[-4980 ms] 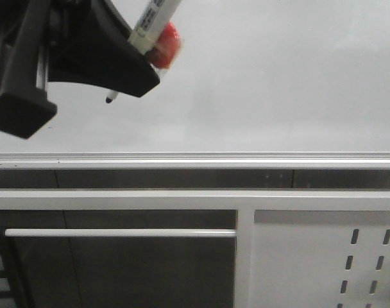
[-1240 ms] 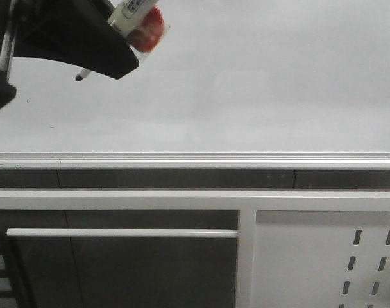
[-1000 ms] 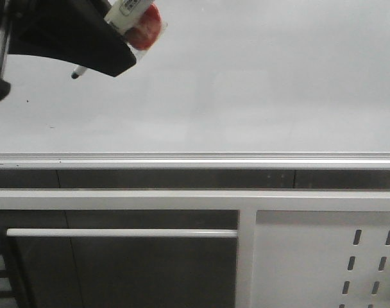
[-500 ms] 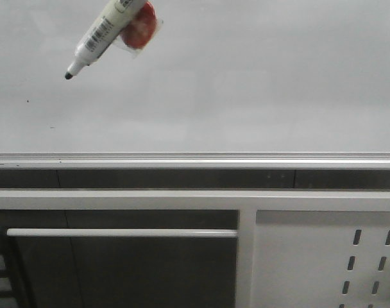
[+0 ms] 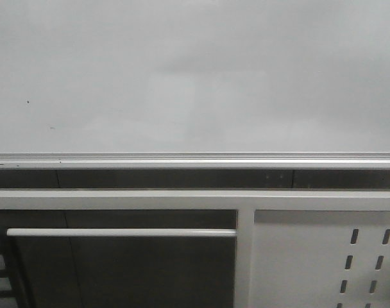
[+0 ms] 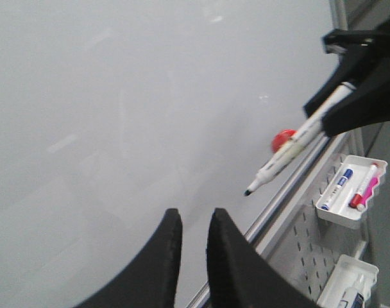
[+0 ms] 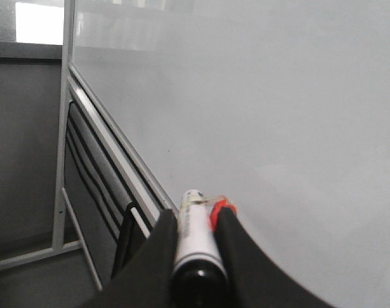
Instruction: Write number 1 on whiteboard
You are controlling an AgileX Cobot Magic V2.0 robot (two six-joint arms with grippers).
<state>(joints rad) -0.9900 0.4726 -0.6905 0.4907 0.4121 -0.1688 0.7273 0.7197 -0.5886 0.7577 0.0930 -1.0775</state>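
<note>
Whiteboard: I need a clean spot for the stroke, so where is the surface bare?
The whiteboard is unmarked across nearly its whole face above the silver bottom rail. Only two tiny specks sit near its left edge. In the left wrist view, the marker in the right gripper hovers near that rail.

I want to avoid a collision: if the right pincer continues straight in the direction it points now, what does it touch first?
Most likely the whiteboard: the marker held in the right pincer aims at its surface, nothing between, though the depth is unclear.

white perforated panel [image 5: 323, 256] — small tray [image 6: 350, 200] holding markers [image 6: 337, 188], horizontal rail [image 5: 118, 233]
</note>
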